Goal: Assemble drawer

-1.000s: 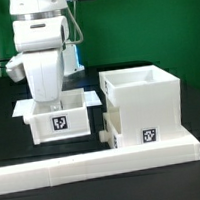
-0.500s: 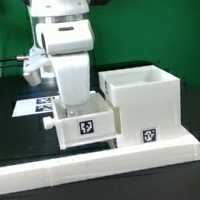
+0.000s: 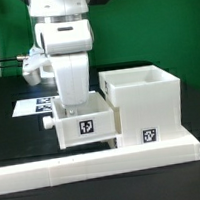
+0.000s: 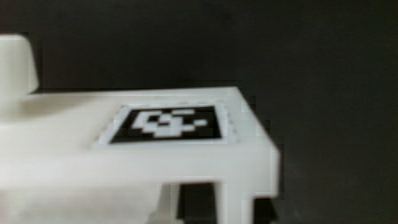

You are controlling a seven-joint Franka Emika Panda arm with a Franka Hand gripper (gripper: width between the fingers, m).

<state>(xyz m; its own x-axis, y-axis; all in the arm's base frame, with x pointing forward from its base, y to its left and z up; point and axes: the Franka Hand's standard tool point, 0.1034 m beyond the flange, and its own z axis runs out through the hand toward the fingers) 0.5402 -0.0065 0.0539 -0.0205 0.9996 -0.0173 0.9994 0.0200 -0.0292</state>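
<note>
In the exterior view my gripper [image 3: 76, 103] reaches down into a small white drawer tray [image 3: 88, 129] and is shut on its wall. The tray carries a square tag on its front and a round knob [image 3: 49, 124] on the side towards the exterior view's left. It rests against the left side of the large white cube shell [image 3: 143, 95], which has a tag low on its front. In the wrist view a white tagged face [image 4: 169, 122] fills the lower left of the frame, and my gripper [image 4: 228, 205] has its two dark fingers either side of a white wall.
The long low white L-shaped rail [image 3: 96, 167] runs along the front, against the shell. The marker board [image 3: 30, 106] lies flat on the black table behind the tray. A green wall stands behind.
Since one second ago my gripper has carried the tray towards the exterior view's right, up against the shell. Little has moved in the last half second.
</note>
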